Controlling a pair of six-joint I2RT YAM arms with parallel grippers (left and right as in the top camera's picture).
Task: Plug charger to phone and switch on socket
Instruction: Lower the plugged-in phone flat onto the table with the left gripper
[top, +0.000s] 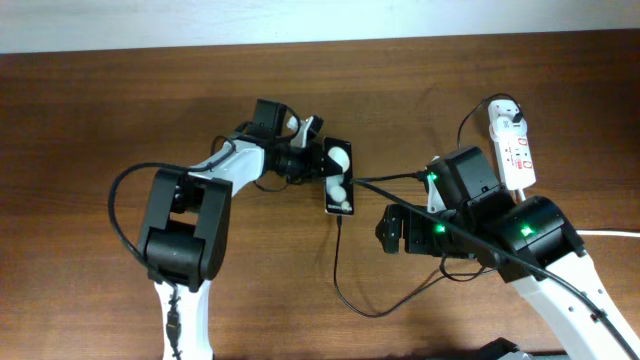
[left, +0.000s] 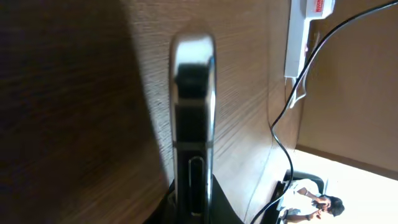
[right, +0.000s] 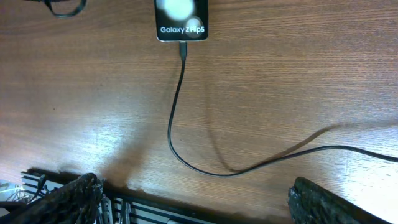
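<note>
The phone (top: 339, 181) is a black slab with two white round patches, held just above the table's middle. My left gripper (top: 320, 163) is shut on its left edge; the left wrist view shows the phone's thin edge (left: 193, 118) running up from between the fingers (left: 193, 211). The charger's black cable (top: 345, 285) has its plug tip (right: 182, 48) in the phone's lettered end (right: 181, 18). The cable loops toward the white adapter head (top: 506, 113), which sits in the socket strip (top: 518, 155) at the far right. My right gripper (top: 396, 231) (right: 199, 205) is open and empty, below and right of the phone.
The socket's thick white cord (top: 610, 234) runs off to the right. The socket strip also shows in the left wrist view (left: 303, 37), with the black cable (left: 283, 134) hanging past it. The table's top lies well under the right fingers.
</note>
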